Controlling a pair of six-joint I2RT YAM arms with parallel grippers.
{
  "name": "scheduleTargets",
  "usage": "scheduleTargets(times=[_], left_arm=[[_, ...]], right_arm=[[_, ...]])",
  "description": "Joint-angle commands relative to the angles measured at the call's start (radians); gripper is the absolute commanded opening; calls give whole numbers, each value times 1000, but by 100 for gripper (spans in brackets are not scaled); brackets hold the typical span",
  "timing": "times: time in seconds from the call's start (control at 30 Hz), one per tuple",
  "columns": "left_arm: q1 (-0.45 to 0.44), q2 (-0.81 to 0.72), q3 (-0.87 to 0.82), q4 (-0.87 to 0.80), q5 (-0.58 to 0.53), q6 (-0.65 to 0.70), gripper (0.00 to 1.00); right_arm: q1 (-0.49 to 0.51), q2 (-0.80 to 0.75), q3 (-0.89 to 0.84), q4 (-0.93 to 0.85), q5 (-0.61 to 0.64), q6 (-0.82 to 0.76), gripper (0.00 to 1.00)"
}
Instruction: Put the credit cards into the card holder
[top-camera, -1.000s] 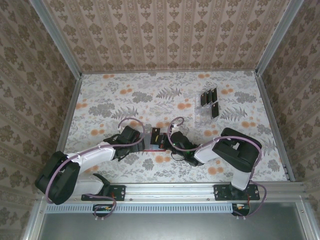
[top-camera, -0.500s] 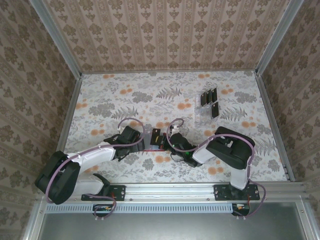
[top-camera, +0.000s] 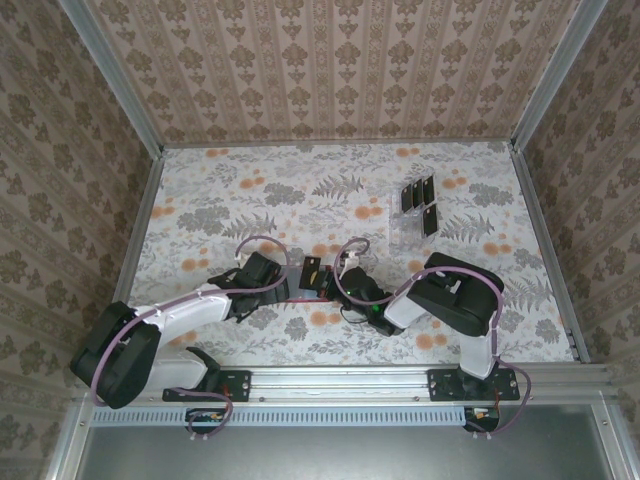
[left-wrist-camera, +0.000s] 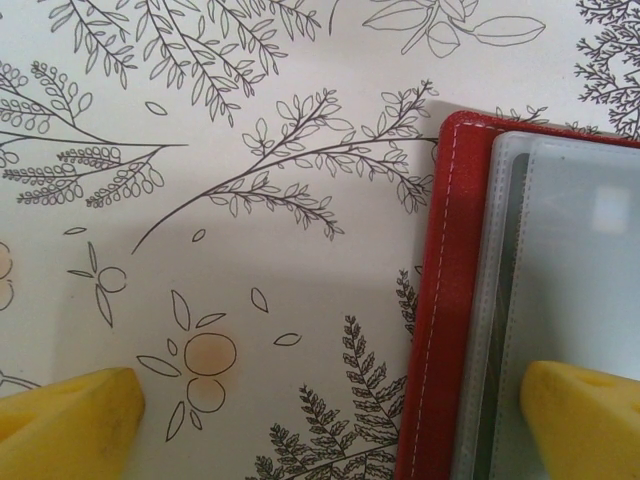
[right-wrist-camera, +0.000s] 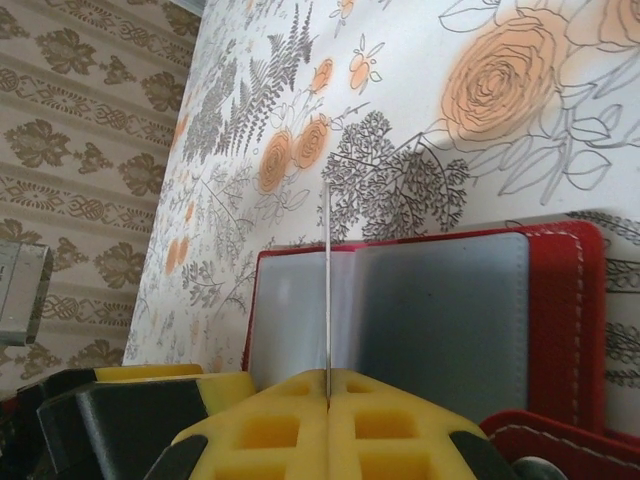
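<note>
Card holder (left-wrist-camera: 435, 300) — red, pale-stitched, frosted sleeves open; credit card (right-wrist-camera: 327, 280) edge-on.

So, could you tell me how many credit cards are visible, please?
5 cards: four standing in the clear rack at far right, one pinched in the right hand above the open card holder. Overlapping ones may be hidden.

Left arm (top-camera: 190, 310) and right arm (top-camera: 455, 295) stretch low and inward, nearly meeting. Left claw (left-wrist-camera: 325, 425) gapes wide; right claw (right-wrist-camera: 328, 385) is pinched together on what seems a credit card (right-wrist-camera: 327, 290), edge-on.
</note>
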Motion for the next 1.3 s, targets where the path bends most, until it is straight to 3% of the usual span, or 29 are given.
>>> scheduleTargets(times=[0.0, 1.27], left_arm=[[0, 17, -26, -103, -26, -23, 100], [-1, 4, -30, -116, -39, -40, 100]], right_arm=[[6, -28, -25, 34, 22, 3, 0], [19, 93, 26, 146, -56, 72, 0]])
